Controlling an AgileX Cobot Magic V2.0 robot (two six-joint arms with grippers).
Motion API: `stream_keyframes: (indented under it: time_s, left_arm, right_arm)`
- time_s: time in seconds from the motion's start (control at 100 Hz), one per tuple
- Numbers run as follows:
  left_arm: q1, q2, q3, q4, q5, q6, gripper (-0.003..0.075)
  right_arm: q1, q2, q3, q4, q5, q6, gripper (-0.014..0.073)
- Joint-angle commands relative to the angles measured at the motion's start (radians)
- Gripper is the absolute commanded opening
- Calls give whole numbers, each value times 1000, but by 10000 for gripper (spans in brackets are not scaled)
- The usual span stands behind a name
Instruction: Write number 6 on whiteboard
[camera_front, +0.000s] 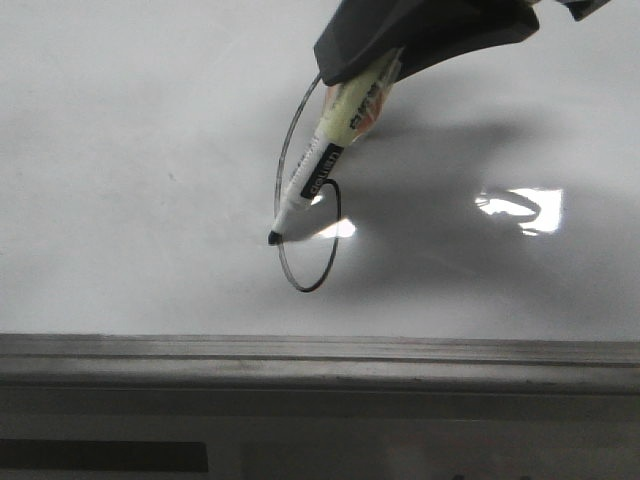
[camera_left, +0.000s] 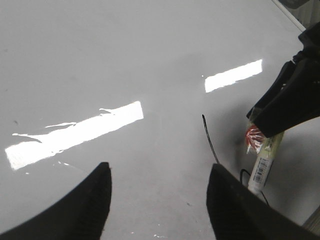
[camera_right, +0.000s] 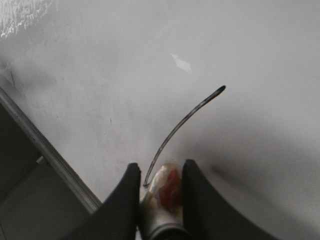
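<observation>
The whiteboard (camera_front: 120, 160) fills the front view, with its grey frame strip (camera_front: 300, 350) along the near edge. My right gripper (camera_front: 400, 40) is shut on a white marker (camera_front: 325, 160) that tilts down to the left, its black tip (camera_front: 274, 238) touching the board. The number 6 (camera_front: 300, 200) is a thin dark line: a long curved stem and an oval loop beside the tip. In the right wrist view the fingers (camera_right: 127, 200) clamp the marker (camera_right: 162, 192), and the stem (camera_right: 185, 120) curves away. My left gripper (camera_left: 157, 172) is open and empty above the bare board (camera_left: 125, 60).
Bright glare patches lie on the board (camera_front: 525, 207), also in the left wrist view (camera_left: 75, 132). The right gripper and marker (camera_left: 262, 165) show beside the left gripper's finger. A lower grey surface lies beyond the board frame (camera_right: 50, 155).
</observation>
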Motion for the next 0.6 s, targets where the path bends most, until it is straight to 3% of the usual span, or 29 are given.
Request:
stream_keyframes:
  time_s: [0.0,0.3,0.59]
  left_arm:
    - [-11,9,-26,55,-69,-8,385]
    - [-233,267,-67,98,-160,-12,385]
    - [-251,474,-158,112,-223,-12,385]
  right_arm:
    - [15,-60,-31,2,-74,-16,-65]
    - [112,-75,-31,-4,-63,-29,-65]
    - [153,-73,-31,-4,-63,-29,-65]
